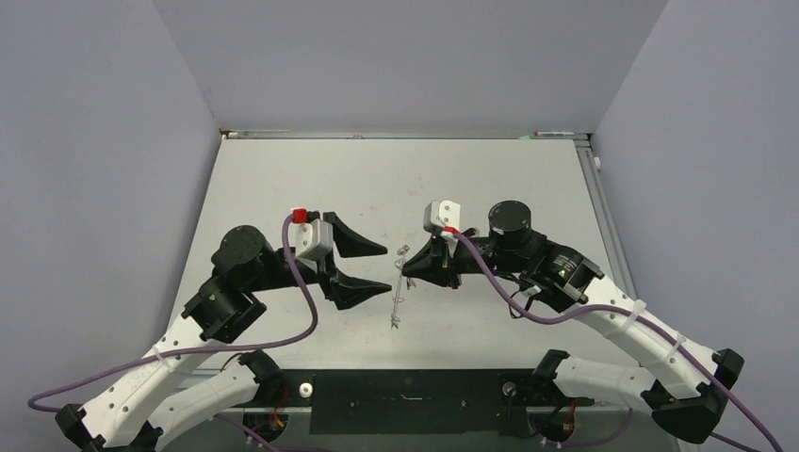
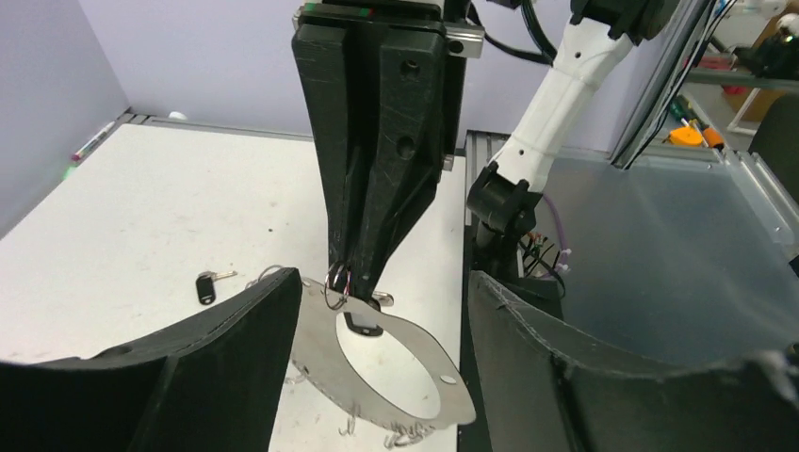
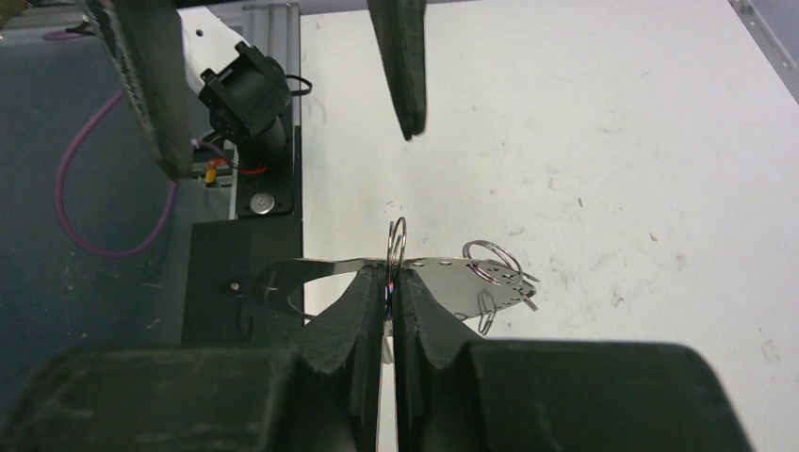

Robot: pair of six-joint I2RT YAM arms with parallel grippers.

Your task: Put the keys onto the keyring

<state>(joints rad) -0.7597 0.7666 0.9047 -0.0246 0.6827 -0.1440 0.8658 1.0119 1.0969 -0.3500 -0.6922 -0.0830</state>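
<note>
- One white table (image 1: pixel 283 179) filled the middle of the top view.
- Left gripper (image 1: pixel 375 266), just left of center, was spread wide with nothing in it.
- Right gripper (image 1: pixel 407 267) was clamped tight on the keyring (image 2: pixel 419 344), held dead center.
- Lone key (image 2: pixel 206 287) lay on the table, lower left in the left wrist view.

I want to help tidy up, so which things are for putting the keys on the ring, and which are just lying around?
For the job:
keyring, pinched in the shut right pincer
loose key on the table
open left pincer

Just lying about:
pen-like stick at the table edge
orange bits beyond the table
</note>
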